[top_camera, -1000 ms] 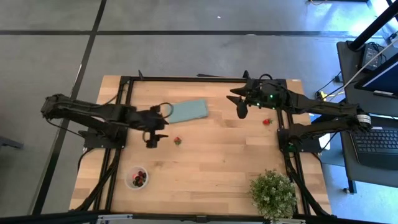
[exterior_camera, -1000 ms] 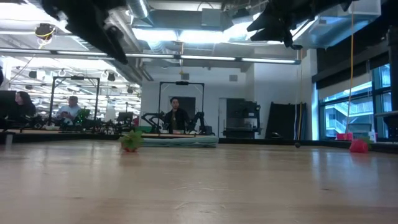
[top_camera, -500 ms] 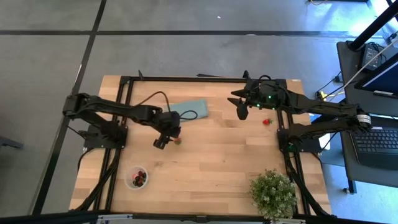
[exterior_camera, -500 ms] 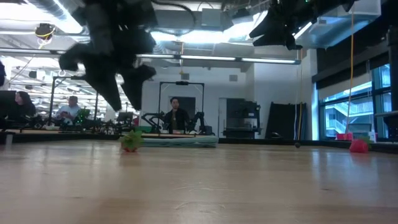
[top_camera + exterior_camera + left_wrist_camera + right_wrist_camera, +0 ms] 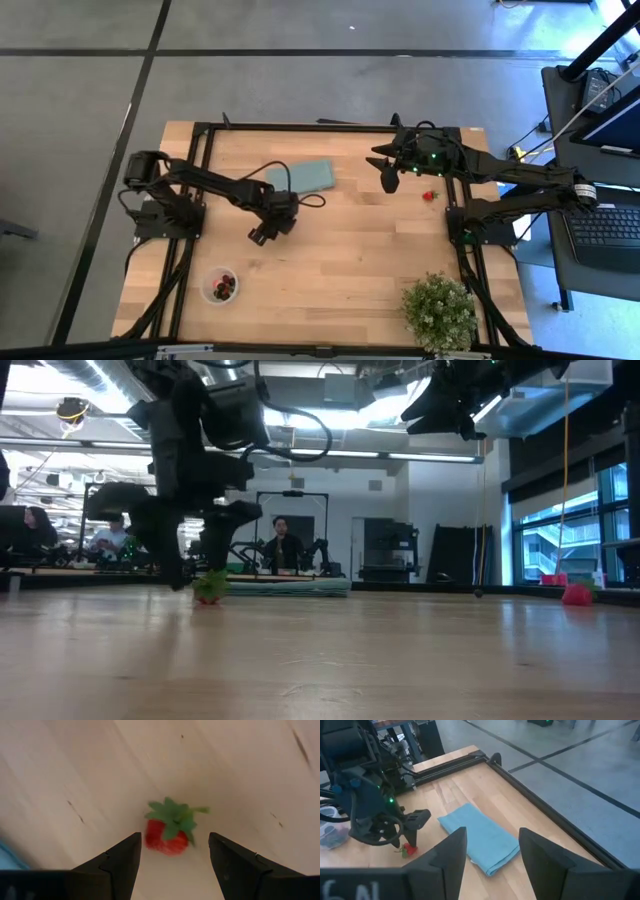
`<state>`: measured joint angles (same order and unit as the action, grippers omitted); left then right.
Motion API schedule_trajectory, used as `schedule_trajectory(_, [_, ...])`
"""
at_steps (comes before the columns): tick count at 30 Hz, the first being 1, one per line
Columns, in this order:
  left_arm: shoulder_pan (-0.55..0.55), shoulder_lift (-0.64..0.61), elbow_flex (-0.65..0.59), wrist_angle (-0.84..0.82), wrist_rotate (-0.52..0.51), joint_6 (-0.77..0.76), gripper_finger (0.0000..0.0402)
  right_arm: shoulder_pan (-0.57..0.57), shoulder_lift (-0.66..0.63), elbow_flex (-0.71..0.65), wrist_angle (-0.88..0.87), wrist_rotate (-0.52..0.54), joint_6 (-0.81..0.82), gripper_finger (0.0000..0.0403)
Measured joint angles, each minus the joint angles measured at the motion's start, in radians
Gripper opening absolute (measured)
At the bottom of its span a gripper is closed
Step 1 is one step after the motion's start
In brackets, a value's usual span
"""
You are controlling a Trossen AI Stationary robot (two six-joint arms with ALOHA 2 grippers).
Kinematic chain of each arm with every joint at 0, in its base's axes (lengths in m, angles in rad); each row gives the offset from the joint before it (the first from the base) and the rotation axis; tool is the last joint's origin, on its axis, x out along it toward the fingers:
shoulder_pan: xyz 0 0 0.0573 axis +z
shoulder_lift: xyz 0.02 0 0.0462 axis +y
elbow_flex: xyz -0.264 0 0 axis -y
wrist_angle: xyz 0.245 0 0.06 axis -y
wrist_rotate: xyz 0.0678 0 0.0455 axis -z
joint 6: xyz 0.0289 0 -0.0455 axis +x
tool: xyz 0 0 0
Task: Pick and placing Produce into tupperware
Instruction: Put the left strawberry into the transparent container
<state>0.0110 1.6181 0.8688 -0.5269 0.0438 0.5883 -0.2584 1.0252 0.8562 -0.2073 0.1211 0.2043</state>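
A red strawberry with green leaves lies on the wooden table, also seen in the low view and the right wrist view. My left gripper is open and low over it, one finger on each side, and it hides the berry in the high view. A second red berry lies near the right arm. My right gripper is open and hovers high above the table's far part. The clear round tupperware stands near the table's near-left corner with red and dark berries inside.
A flat teal cloth lies just beyond the left gripper. A bushy green potted plant stands at the near right corner. Bare wood lies between the strawberry and the tupperware. People sit in the room beyond the table.
My left gripper has moved toward the table's right edge and come down, from beside the strawberry to straddling it close to the table. The strawberry has stayed in place.
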Motion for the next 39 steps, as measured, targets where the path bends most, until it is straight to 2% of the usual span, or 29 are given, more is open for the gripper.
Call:
schedule_trajectory(4, [-0.001, 0.032, 0.000, 0.038, -0.042, 0.033, 0.0223, 0.000, 0.000, 0.000, 0.000, 0.000, 0.000, 0.0184])
schedule_trajectory(10, [0.000, 0.056, 0.002, 0.045, -0.035, 0.035, 0.0222, 0.000, 0.000, 0.000, -0.009, 0.000, 0.000, 0.0184])
schedule_trajectory(21, [-0.006, 0.057, 0.000, 0.045, -0.025, 0.023, 0.0176, 0.000, 0.000, 0.000, -0.017, 0.000, 0.000, 0.0184])
schedule_trajectory(30, [-0.031, 0.059, 0.000, 0.051, -0.036, -0.082, 0.0122, 0.000, 0.000, 0.000, -0.024, 0.000, 0.000, 0.0184])
schedule_trajectory(39, [-0.053, 0.055, -0.002, 0.050, -0.077, -0.168, 0.0124, 0.000, 0.000, 0.000, -0.023, 0.000, 0.000, 0.0184])
